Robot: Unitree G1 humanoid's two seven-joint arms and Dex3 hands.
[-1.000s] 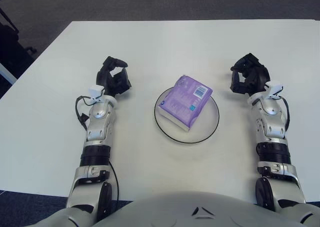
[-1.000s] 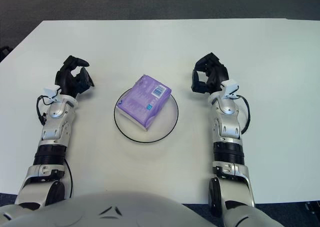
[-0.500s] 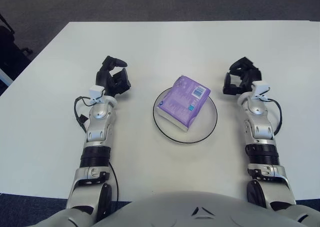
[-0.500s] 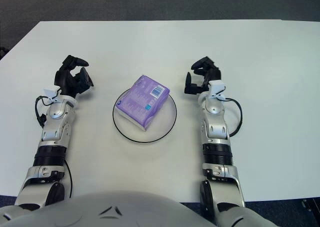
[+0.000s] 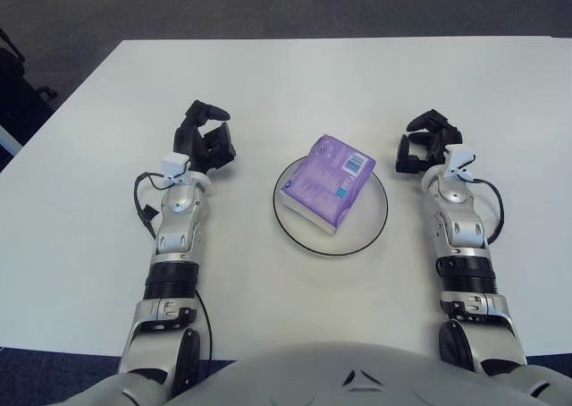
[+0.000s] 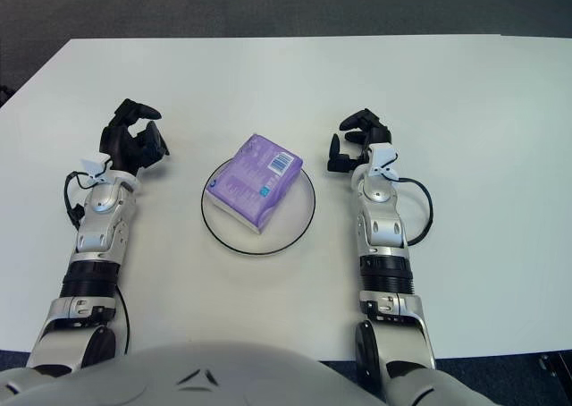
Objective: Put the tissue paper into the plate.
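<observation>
- Right hand (image 5: 427, 141), black and three-fingered, sat just right of the plate, its fingers loosely curled and holding nothing.
- Left hand (image 5: 205, 141) showed left of the plate, well apart from it, its fingers likewise loosely curled around nothing.
- A purple plastic-wrapped pack of tissue paper (image 5: 328, 181) with a white barcode label lay inside the round white plate with a dark rim (image 5: 371, 233), tilted diagonally, touching neither hand.
- The plate stood on the white rectangular table (image 5: 295, 75), between the two silver forearms.
- Dark carpeted floor (image 5: 268, 4) showed beyond the table's far edge.
</observation>
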